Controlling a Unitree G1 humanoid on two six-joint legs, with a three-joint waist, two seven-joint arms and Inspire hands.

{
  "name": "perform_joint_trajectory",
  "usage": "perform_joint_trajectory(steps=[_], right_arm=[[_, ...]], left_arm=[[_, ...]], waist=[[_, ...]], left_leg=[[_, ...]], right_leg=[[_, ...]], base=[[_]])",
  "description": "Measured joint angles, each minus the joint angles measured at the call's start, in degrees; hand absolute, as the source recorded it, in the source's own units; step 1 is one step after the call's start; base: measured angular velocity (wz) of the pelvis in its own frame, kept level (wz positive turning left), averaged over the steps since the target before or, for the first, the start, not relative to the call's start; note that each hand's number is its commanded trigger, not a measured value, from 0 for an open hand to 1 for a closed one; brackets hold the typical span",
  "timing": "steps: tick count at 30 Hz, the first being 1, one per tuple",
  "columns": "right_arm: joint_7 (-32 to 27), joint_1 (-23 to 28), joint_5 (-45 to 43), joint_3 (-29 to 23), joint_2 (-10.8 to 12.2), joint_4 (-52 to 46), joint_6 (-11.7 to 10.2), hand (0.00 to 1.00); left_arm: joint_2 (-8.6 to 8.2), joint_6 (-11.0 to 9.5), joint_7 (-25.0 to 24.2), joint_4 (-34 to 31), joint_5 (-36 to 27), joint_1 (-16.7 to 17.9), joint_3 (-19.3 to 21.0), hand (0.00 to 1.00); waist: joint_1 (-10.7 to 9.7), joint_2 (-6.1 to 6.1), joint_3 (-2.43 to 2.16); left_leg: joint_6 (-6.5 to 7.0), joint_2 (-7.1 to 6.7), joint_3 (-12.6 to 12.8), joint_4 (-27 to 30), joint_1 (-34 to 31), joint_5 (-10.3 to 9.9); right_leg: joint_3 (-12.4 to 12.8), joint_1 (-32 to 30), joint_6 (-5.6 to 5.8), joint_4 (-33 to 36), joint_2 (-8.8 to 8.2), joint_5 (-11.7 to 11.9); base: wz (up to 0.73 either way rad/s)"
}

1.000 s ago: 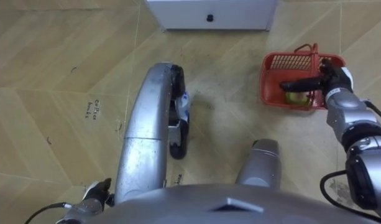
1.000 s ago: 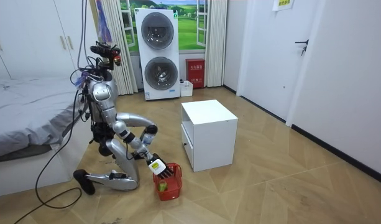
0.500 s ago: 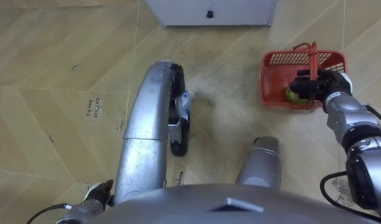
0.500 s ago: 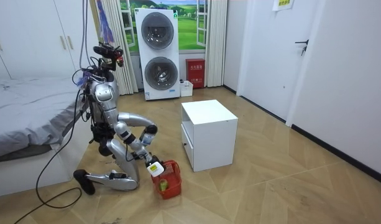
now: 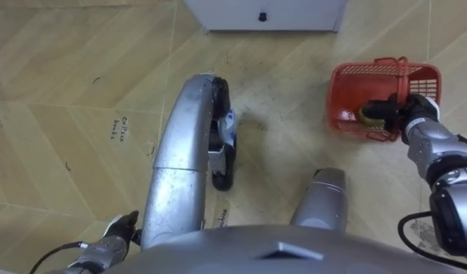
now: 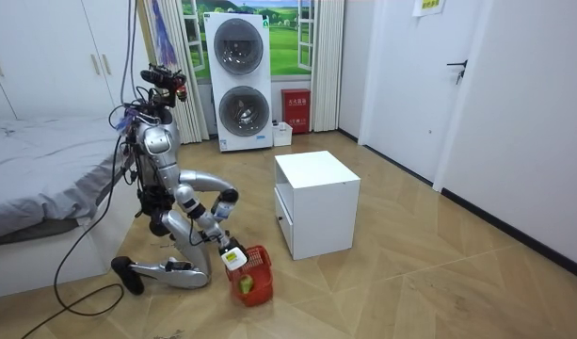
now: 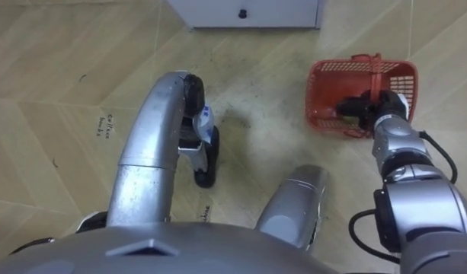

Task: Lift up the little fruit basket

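Clenching round the arched red handle (image 5: 406, 80), the right hand (image 5: 389, 112) reaches in from the right, its dark fingers curled over the bar above the basket's inside. The red plastic mesh fruit basket (image 5: 370, 67) sits at the far right of the pale wooden floor (image 5: 65, 91), just beyond that wrist, with a small green fruit (image 5: 366, 116) in it close under the fingers. In the room view the robot kneels on the floor, and the basket leans a little beside its knee, near the low white cabinet (image 5: 294, 14) with a dark knob at the far side. I cannot tell whether the basket's bottom has cleared the floor. The left hand (image 5: 115, 237) shows at the near left, well away from all this. By my reading the grasp is made. What remains is raising the basket clear and keeping it level so the fruit stays inside.
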Motion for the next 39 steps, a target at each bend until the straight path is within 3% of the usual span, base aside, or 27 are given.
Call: perform_joint_trajectory(steps=[10, 16, 19, 23, 27, 30, 32, 33, 35, 36, 38, 39], right_arm=[[-0.20, -0.16, 0.46, 0.34, 0.00, -0.38, -0.05, 1.00], [-0.05, 0.52, 0.05, 0.25, 0.07, -3.66, 0.00, 1.00], [-0.05, 1.59, 0.68, -0.04, 0.09, -5.26, 0.00, 1.00], [-0.76, 1.86, 1.83, -0.46, 0.36, -7.89, 0.05, 1.00], [-1.42, 2.18, 1.60, 0.35, 1.38, -12.23, 0.17, 1.00], [-1.86, 2.16, 0.52, 0.33, 1.41, -14.25, 0.92, 1.00], [-2.66, 1.53, 1.04, 0.37, 1.43, -15.04, 1.18, 1.00], [-2.70, 1.17, 1.08, 0.37, 1.51, -15.01, 1.20, 1.00], [-2.72, -0.11, 0.96, 0.40, 1.99, -15.12, 1.21, 1.00], [-2.75, -0.34, 1.07, 0.31, 2.00, -15.26, 1.23, 1.00], [-3.52, -0.34, 2.24, -0.17, 2.48, -18.01, 1.30, 1.00], [-3.73, -0.32, 2.18, -0.28, 2.63, -18.50, 1.30, 1.00]], left_arm=[[0.11, -0.95, 0.51, -1.06, 0.06, -0.05, 2.02, 0.00], [0.58, -1.65, 0.57, -1.41, 0.92, -0.12, 2.20, 0.00], [0.58, -1.45, 0.77, -1.63, 1.91, -0.03, 4.21, 0.00], [0.58, -1.13, 1.96, -2.07, 1.90, -1.15, 4.31, 0.00], [0.69, -0.97, 3.13, -2.03, 2.46, -3.50, 4.59, 0.00], [0.65, -0.50, 3.08, -2.42, 2.50, -5.37, 4.78, 0.00], [0.48, 0.57, 3.10, -4.02, 2.55, -6.18, 5.31, 0.00], [0.35, 0.67, 3.13, -4.29, 2.80, -6.22, 5.66, 0.00], [-0.42, 1.36, 3.48, -4.39, 3.20, -5.83, 6.94, 0.00], [-0.57, 1.64, 3.48, -4.49, 3.43, -5.64, 7.15, 0.00], [-0.78, 2.14, 3.54, -5.57, 4.79, -3.23, 10.18, 0.00], [-0.78, 2.20, 3.54, -5.75, 4.98, -2.56, 10.97, 0.00]], waist=[[0.12, -1.38, 0.64], [-0.95, -2.87, 0.55], [-1.37, -3.66, 0.43], [-1.82, -3.81, 0.39], [-2.97, -3.89, 0.11], [-3.04, -3.14, -0.39], [-2.54, -1.93, -0.76], [-2.38, -1.58, -0.69], [-1.30, -1.07, -0.68], [-1.13, -0.98, -0.71], [-1.36, -0.95, -0.75], [-1.41, -0.96, -0.75]], left_leg=[[0.02, -0.40, -1.88, 1.74, 0.59, 0.00], [0.26, -1.92, -3.68, 2.78, 0.92, -0.11], [1.26, -2.29, -4.24, 3.25, 2.23, -0.65], [1.81, -3.09, -5.13, 4.23, 3.22, -0.97], [2.05, -3.11, -5.63, 4.51, 3.61, -1.05], [2.53, -2.65, -6.40, 2.90, 3.85, -0.88], [3.81, -1.32, -6.88, -2.33, 5.57, -0.15], [3.93, -0.89, -7.03, -4.24, 6.57, 0.04], [3.71, 0.05, -7.19, -14.07, 11.89, 1.21], [3.68, 0.01, -7.21, -16.53, 13.36, 1.68], [5.30, -0.02, -6.82, -25.29, 19.15, 4.44], [5.45, -0.05, -6.44, -27.25, 21.09, 4.57]], right_leg=[[-0.41, 3.02, 0.03, 0.23, 1.89, 0.01], [-3.16, 6.22, 0.02, -0.85, 2.02, 0.06], [-4.92, 9.16, 0.02, -2.42, 2.12, 0.06], [-5.34, 11.37, -0.23, -3.55, 2.55, -0.08], [-4.87, 12.61, -0.57, -4.78, 5.05, -0.66], [-3.92, 11.96, -0.29, -8.28, 8.24, -0.80], [-4.20, 10.75, -0.28, -16.11, 10.37, -0.80], [-4.53, 10.74, -0.28, -19.16, 10.57, -0.80], [-4.96, 11.75, -0.25, -33.80, 10.69, -0.78], [-5.28, 12.61, -0.22, -37.84, 10.69, -0.77], [-5.64, 18.19, 1.17, -55.77, 10.68, 0.61], [-5.71, 19.85, 1.33, -59.56, 10.61, 1.84]], base=[[-0.03], [0.10], [0.11], [-0.01], [-0.01], [-0.08], [-0.23], [-0.45], [-0.67], [-0.68], [-0.56], [-0.49]])
